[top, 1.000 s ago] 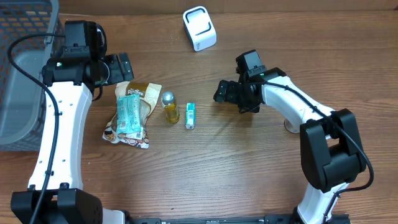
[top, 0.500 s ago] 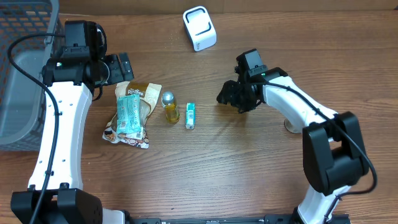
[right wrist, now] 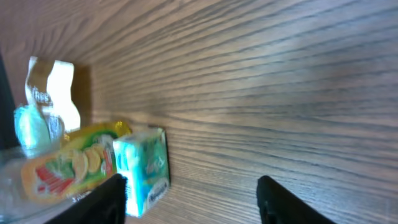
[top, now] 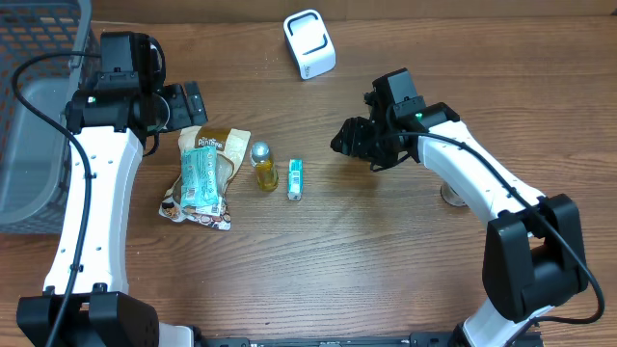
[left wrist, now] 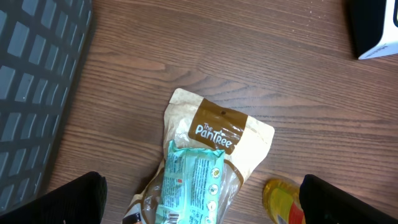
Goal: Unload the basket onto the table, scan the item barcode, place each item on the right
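**Right fingers (right wrist: 280, 205) narrowed, wrist shifted slightly**

They stand part-open and empty. The teal box (right wrist: 146, 169) lies on the table (right wrist: 261, 74) just ahead, beside the yellow bottle (right wrist: 68, 165). Straddle its long sides squarely and keep your grip off the printed faces. Left fingers (left wrist: 62, 199) are wide and idle.

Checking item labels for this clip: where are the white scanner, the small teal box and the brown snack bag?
white scanner (top: 308, 43), overhead view, middle of its top face.
small teal box (top: 296, 179), overhead view, centre of its upper side.
brown snack bag (left wrist: 217, 132), left wrist view, its brown label band.
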Controlling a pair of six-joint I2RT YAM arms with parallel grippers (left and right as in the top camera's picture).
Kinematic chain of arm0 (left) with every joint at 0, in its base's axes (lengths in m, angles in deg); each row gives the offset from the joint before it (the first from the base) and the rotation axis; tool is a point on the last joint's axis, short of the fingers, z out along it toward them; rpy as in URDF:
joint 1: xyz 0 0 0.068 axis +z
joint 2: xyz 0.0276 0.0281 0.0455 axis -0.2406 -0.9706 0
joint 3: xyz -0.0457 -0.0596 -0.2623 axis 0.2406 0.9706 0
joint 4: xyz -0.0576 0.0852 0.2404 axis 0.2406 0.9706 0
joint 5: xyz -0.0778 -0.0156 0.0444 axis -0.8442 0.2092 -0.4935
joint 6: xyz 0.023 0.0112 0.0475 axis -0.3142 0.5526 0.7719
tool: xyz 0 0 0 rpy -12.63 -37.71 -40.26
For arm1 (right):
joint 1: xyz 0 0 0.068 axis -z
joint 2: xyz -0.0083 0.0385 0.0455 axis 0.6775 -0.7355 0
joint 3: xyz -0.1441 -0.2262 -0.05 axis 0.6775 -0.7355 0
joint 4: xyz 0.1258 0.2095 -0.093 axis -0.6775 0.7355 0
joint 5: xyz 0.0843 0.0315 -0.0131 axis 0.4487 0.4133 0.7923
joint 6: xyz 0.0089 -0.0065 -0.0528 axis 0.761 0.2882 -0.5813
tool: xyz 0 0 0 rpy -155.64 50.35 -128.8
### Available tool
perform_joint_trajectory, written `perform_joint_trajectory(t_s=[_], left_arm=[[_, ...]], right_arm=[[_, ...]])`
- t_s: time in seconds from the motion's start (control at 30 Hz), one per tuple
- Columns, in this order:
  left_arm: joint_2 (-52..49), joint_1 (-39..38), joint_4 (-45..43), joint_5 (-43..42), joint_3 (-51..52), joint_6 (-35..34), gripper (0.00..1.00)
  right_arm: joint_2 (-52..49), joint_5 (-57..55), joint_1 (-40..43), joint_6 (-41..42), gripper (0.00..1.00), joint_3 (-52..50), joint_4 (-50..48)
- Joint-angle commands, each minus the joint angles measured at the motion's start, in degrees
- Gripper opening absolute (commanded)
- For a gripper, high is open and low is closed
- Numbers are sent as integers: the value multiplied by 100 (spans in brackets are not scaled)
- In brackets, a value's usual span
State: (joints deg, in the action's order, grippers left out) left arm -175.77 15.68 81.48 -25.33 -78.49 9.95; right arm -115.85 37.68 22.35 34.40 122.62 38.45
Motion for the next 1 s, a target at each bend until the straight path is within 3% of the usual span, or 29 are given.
perform_joint_trajectory(t_s=[0.0, 0.33, 0.53, 0.97], left_arm=[[-9, 9, 7, -24, -125, -37, 100], [-9, 9, 7, -24, -125, -37, 100], [-9, 9, 7, -24, -125, -37, 100], [-9, 9, 7, -24, -125, -37, 99]], right_arm=[[101, 101, -195, -17, 60, -13, -26], [98, -291, -780, -15, 70, -13, -144], [98, -994, -1119, -15, 71, -13, -186], [76, -1296, -1351, -15, 72, -13, -354]])
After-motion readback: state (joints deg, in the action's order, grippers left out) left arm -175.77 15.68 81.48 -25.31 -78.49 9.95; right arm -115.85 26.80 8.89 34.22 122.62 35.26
